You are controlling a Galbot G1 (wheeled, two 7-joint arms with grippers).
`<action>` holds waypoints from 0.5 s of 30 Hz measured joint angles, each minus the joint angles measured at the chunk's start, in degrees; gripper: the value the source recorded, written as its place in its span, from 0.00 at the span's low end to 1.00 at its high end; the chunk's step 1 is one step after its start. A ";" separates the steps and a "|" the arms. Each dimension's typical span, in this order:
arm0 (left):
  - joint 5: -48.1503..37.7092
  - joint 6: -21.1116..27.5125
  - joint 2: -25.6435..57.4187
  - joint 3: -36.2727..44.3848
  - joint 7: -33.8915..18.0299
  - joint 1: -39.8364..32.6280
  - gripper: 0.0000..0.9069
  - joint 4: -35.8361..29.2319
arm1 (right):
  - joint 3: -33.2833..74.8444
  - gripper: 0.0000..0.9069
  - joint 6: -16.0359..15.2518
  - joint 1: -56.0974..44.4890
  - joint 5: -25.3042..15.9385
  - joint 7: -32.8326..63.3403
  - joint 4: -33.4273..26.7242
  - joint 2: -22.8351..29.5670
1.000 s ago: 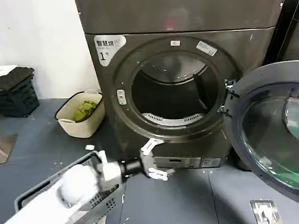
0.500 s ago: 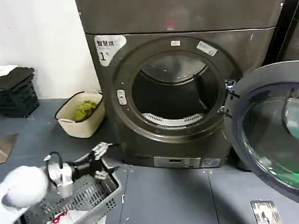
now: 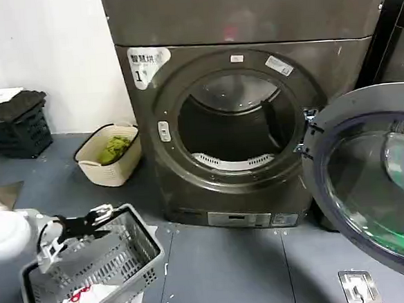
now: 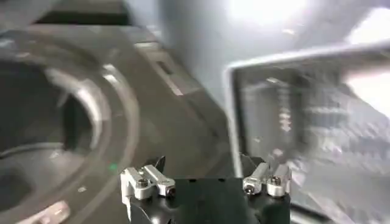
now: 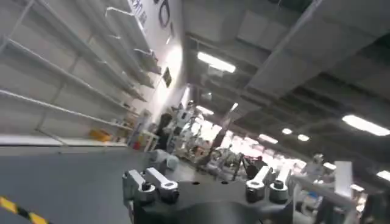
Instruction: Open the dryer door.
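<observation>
The dryer (image 3: 248,16), dark grey-bronze with a white "1" sticker (image 3: 144,64), has its drum opening (image 3: 235,132) exposed. The dryer door (image 3: 374,181), a chrome ring around dark glass, is swung wide to the right on its hinge (image 3: 308,127). My left gripper (image 3: 99,215) is open and holds nothing; it hovers low at the left over the rim of a grey laundry basket, well away from the door. In the left wrist view the left gripper (image 4: 203,163) points toward the dryer's front ring (image 4: 97,103). The right gripper (image 5: 204,176) faces up toward a ceiling, open and holding nothing.
The grey mesh basket (image 3: 136,250) at the lower left holds white cloth. A beige basket (image 3: 113,173) with green items stands by the dryer's left side. A black crate (image 3: 16,126) is by the wall. Another dark machine (image 3: 399,40) stands at the right. A metal plate (image 3: 357,285) lies on the floor.
My left arm has swung back from just under the dryer's opening, leftward and down to the basket's rim. The door has stayed wide open.
</observation>
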 joint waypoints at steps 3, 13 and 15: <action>5.60 -4.18 0.03 -0.45 0.87 0.00 1.00 1.09 | -0.37 1.00 1.51 0.01 2.14 -0.38 0.30 0.52; 24.36 -13.57 0.04 -1.86 -2.56 -0.59 1.00 3.62 | -1.35 1.00 5.23 0.42 3.11 -1.86 0.31 1.68; 26.61 -13.73 -0.06 -1.95 -3.08 -0.59 1.00 3.87 | -1.56 1.00 5.48 0.51 3.03 -1.93 0.30 1.86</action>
